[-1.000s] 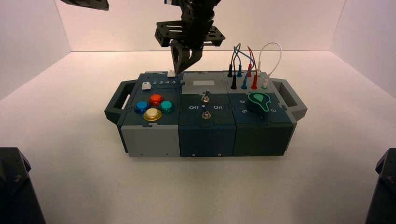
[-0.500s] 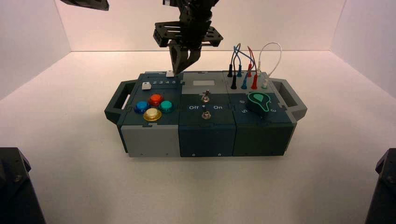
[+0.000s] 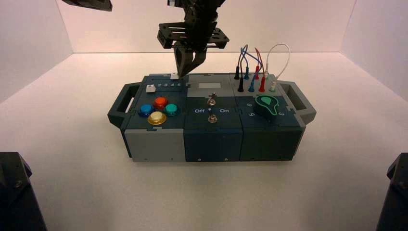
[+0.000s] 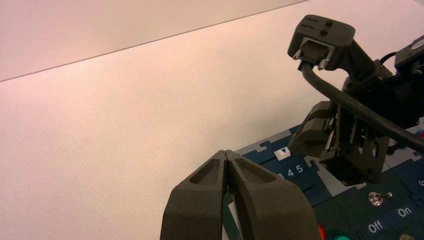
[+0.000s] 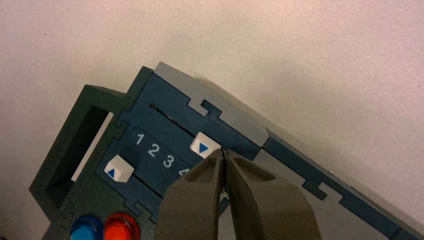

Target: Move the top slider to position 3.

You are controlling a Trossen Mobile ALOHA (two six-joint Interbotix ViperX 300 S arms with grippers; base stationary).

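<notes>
The top slider (image 5: 205, 146) is a small white cap with a blue triangle in a dark groove at the box's far left. It stands about level with the printed 4, which is partly hidden. The numeral 3 (image 5: 169, 161) is in the digit row beside it. My right gripper (image 5: 223, 152) is shut and empty, its tips right at the cap's edge on the side away from the low digits. In the high view it (image 3: 183, 73) hangs over the cap (image 3: 175, 75). My left gripper (image 4: 226, 152) is shut and empty, held high off the box's left.
The twin white cap (image 5: 119, 169) sits in the lower groove near the 1. Blue (image 5: 86, 227) and red (image 5: 121, 226) buttons lie nearby. In the high view, toggle switches (image 3: 211, 100), plugged wires (image 3: 255, 72) and a green-pointer dial (image 3: 266, 105) lie to the right. The left arm (image 3: 89, 4) is parked high.
My right gripper has shifted slightly to the left above the box's far edge. The top slider's cap has hardly moved. The left arm has not moved.
</notes>
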